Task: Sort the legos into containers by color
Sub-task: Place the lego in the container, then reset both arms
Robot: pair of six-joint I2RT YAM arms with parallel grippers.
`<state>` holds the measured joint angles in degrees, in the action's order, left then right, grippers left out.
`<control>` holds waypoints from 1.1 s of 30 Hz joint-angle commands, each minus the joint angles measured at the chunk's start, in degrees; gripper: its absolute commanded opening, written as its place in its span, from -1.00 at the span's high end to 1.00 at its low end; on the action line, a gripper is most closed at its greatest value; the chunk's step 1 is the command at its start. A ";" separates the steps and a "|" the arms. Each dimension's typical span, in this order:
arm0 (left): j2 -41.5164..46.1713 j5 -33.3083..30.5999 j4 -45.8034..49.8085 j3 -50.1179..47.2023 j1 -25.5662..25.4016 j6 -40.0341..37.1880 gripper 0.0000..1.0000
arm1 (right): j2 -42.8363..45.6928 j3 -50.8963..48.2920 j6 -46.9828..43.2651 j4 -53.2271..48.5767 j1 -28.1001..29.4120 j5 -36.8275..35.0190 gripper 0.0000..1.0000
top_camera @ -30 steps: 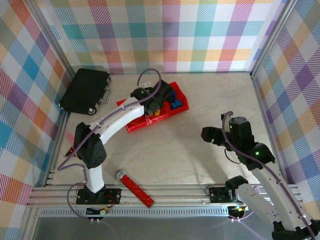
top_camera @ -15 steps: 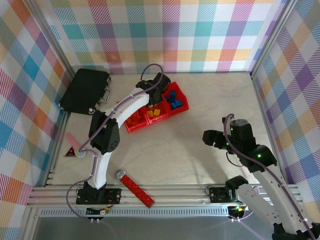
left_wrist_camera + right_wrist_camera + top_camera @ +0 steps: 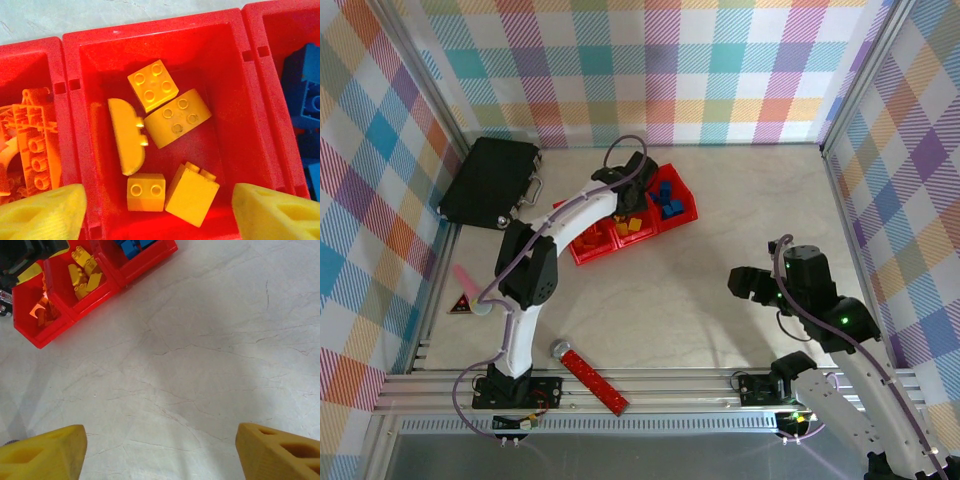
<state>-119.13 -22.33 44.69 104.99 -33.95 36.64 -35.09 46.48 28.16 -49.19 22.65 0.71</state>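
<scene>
Left wrist: left end effector (image 3: 159,212) spread, empty, over yellow legos (image 3: 177,117); right end effector (image 3: 160,450) spread, empty.

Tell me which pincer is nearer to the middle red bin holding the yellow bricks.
Left. The left pincer hangs open directly above the middle red bin, over its yellow bricks. The right pincer is far off, open over the table toward the right front.
</scene>
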 commanded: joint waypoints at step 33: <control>65.09 -11.68 -75.07 -87.03 8.02 -46.08 -0.99 | -17.39 -29.88 -32.37 69.34 -6.43 -26.35 -0.98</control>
<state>-53.82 -35.31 -23.07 18.63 -28.34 -8.67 -48.53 18.90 -1.19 8.12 16.88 -25.96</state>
